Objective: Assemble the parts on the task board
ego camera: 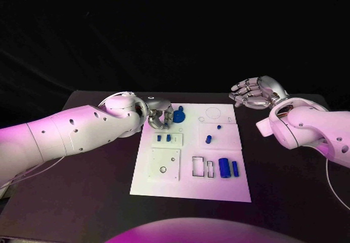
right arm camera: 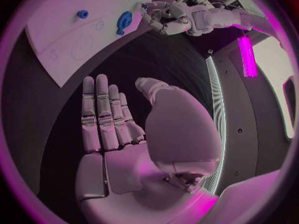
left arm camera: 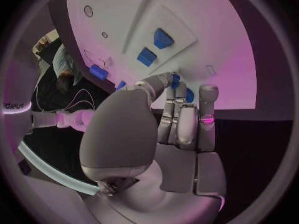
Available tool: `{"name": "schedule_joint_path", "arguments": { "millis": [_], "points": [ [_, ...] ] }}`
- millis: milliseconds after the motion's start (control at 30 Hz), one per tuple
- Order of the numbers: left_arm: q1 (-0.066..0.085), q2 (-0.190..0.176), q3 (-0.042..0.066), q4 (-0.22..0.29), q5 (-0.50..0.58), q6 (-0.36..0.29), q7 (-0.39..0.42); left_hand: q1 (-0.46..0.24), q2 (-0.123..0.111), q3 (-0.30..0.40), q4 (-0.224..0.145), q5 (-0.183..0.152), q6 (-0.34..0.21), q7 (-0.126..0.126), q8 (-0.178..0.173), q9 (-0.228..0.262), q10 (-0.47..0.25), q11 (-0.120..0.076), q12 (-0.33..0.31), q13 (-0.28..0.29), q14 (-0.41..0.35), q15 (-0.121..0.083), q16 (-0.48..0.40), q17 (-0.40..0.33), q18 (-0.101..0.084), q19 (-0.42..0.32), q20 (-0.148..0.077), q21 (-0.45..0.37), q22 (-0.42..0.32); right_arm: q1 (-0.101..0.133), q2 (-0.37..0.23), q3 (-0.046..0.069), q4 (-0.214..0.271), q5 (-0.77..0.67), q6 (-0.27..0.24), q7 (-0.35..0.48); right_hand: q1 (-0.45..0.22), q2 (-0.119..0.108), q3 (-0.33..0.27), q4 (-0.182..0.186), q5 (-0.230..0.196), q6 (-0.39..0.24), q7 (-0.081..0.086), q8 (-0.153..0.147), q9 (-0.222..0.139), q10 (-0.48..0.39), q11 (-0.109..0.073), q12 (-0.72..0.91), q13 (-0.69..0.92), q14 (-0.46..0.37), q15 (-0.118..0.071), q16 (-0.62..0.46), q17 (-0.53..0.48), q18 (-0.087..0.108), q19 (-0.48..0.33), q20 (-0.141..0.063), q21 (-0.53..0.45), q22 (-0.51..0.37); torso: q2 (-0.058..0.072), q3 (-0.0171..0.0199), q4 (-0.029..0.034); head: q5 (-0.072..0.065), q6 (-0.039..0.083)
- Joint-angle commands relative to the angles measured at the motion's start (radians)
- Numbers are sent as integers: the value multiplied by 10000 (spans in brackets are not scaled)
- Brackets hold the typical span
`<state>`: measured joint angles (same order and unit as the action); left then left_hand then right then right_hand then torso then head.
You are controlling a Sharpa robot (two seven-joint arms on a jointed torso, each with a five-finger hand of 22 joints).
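A white task board (ego camera: pixel 191 190) is lying at the centre of a dark bench (ego camera: pixel 87 202), long side running away from the robot. Small blue parts are sitting on it: a round disc-shaped part (ego camera: pixel 179 116) near the far edge at about eleven o'clock, two short pegs (ego camera: pixel 163 137) just nearer at about ten o'clock, two small parts (ego camera: pixel 210 137) close to the centre, and two cylinders lying on their sides at about four o'clock beside narrow rectangular slots (ego camera: pixel 198 166).

The left robot hand (ego camera: pixel 160 116) is reaching over the board's far left corner, its fingers curling down right beside the round disc-shaped part. In the left wrist view the fingertips (left arm camera: pixel 175 82) are closing near something small and blue, but whether they are actually gripping it cannot be told.

The right robot hand (ego camera: pixel 252 93) is hovering beyond the board's far right corner, at about one o'clock, holding nothing; in the right wrist view its fingers (right arm camera: pixel 102 112) are stretching out flat and close together.

The step in hand seems to be picking up a part at the far left corner. Next, the left robot hand would probably need a firm pinch, a lift, and careful alignment over a matching recess.
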<state>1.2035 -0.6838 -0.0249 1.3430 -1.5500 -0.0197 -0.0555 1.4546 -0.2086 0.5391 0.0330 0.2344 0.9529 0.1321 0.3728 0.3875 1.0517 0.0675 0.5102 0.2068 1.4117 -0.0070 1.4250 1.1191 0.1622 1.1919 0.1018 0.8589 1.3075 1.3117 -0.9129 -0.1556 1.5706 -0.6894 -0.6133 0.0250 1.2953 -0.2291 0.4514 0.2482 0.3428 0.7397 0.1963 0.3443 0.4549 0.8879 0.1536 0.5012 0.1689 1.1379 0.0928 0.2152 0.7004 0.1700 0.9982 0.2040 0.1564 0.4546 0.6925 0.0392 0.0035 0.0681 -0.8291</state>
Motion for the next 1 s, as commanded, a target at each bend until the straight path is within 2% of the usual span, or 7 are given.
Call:
{"name": "schedule_joint_path", "arguments": {
  "millis": [33, 1000],
  "points": [
    [1, 25, -2, 24, 125, 240, 116, -24, 102, -11, -35, -49, 78, 6, -49, 12, 128, -79, 10, -11, 57, 0, 6, -17, -192, 64, -5, -41, 647, -4, 5, 1, 8, -94, 62, 111, 60, 38, 0, -40, 48, -69, 216, 69, -9, 23, 12, -31, -8, -15, 43, -47, -14, 116, -9, 45, -45, -9, 2, -3, 3, -1, -7],
    [-1, 40, -77, -51, 200, 494, 93, -184, 76, -72, -12, -179, 34, 21, -137, 10, 104, -43, -162, -74, 40, 27, -17, -67, -189, 12, 8, -164, 628, -4, 6, 1, 4, -94, 68, 104, 67, 39, 8, -45, 66, -70, 213, 91, -24, 34, 8, -29, -33, -4, 40, -54, -13, 117, 2, 43, -48, -25, 0, -3, 1, -20, -59]
  ]
}}
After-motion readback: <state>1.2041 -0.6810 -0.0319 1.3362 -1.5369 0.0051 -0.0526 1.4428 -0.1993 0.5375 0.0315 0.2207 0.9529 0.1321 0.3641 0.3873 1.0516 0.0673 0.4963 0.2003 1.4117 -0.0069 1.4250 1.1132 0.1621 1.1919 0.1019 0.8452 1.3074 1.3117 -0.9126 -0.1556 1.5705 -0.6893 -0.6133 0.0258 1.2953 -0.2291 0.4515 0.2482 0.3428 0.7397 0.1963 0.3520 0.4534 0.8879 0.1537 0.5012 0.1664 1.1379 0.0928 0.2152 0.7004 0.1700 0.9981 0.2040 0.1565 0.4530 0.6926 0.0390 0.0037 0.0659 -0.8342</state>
